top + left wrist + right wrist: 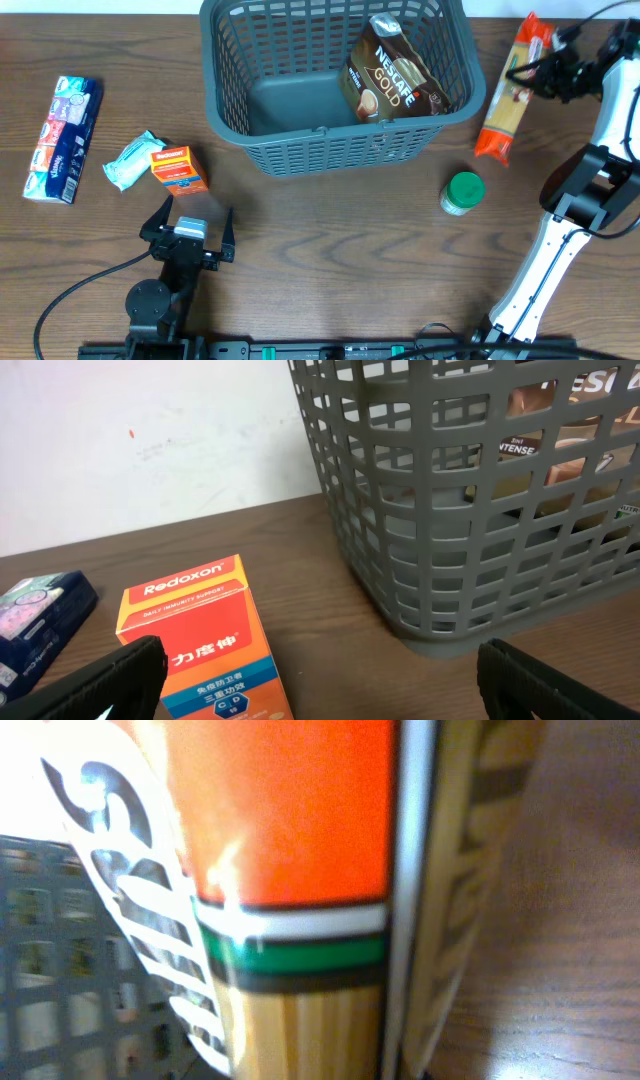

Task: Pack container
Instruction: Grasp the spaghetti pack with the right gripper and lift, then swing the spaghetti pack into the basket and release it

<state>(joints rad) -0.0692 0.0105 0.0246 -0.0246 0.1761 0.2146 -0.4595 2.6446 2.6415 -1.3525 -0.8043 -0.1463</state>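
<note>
Grey plastic lattice — the container (330, 150) is sitting at the table's (330, 260) far middle, a coffee pouch (390, 75) leaning inside. Right gripper (558, 72) is hovering at the spaghetti packet's (510, 95) far end, grip impossible to tell. Left gripper (197, 222) is gaping wide — just short of the orange box (180, 170).

The basket (330, 150) is showing grey latticework, the coffee pouch (392, 72) is gleaming brown and gold, the pasta packet (508, 95) is showing orange with green-white stripes.
</note>
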